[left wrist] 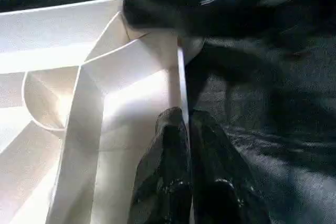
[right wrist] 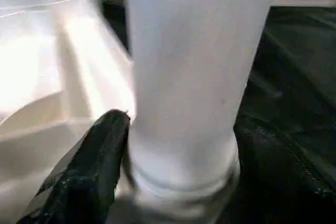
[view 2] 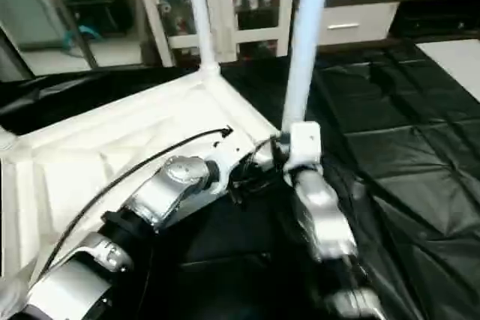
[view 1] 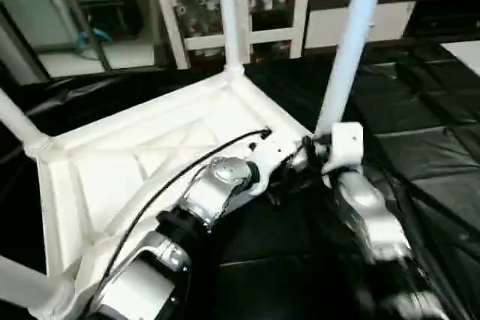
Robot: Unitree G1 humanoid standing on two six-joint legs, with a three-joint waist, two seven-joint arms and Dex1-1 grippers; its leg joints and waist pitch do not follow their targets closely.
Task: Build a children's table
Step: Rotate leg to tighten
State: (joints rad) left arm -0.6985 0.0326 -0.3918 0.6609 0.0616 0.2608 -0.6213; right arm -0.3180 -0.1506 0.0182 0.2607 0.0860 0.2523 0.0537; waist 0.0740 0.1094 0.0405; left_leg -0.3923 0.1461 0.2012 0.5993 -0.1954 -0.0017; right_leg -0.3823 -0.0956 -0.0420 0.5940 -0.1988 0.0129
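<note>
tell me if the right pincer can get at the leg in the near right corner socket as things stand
Probably yes: the right pincer already has its black fingers on either side of the leg just above the socket, nothing between.

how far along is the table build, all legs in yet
Nearly done. The table top lies underside up on the black sheet, and all four corners carry a leg. In hand: the right gripper straddles the base of the near-right leg, while the left gripper is shut on the top's rim beside it. Left: confirm that leg is seated, then flip the table.

Black sheeting [view 1: 420, 110], seemingly glass-fronted white cabinet [view 1: 232, 5]
</note>
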